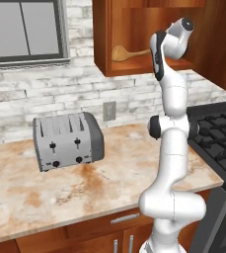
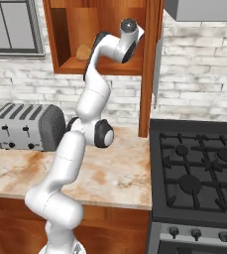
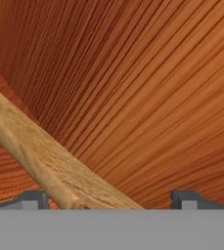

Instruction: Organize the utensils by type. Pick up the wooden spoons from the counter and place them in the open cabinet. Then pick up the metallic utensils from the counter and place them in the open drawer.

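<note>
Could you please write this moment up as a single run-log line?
stage: wooden spoon placed in cabinet | pincer: open, straddling the handle | counter: toaster | drawer step: not yet done

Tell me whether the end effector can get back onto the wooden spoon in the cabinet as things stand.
Probably yes. The end effector is open inside the cabinet, with the wooden spoon handle lying between its fingertips. Nothing sits between them, so closing should regrip it.
</note>
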